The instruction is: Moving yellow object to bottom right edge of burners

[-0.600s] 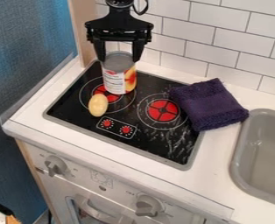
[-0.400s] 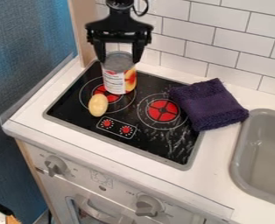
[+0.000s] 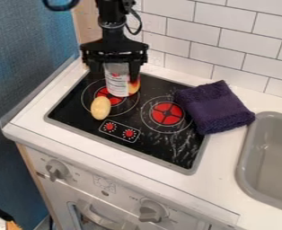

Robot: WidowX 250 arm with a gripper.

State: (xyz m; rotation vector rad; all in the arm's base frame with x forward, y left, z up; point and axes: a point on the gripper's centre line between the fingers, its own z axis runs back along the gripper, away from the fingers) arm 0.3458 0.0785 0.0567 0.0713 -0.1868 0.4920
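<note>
The gripper (image 3: 114, 76) hangs over the upper left of the stove, its two fingers apart and open, in front of the upper part of a can. The yellow object (image 3: 100, 108), oval and potato-like, lies on the front left edge of the left burner, below and slightly left of the gripper, not touched by it. The black cooktop with its burners (image 3: 167, 113) is set in the white counter; its bottom right area (image 3: 178, 152) has whitish streaks.
The can (image 3: 117, 85) stands on the left burner, just behind the yellow object. A purple folded cloth (image 3: 215, 108) overlaps the cooktop's right edge. A grey sink (image 3: 246, 155) is at the right, a tiled wall (image 3: 239, 40) behind.
The gripper has come down and forward, slightly left, and now covers the can's top. The can, yellow object and cloth have stayed put.
</note>
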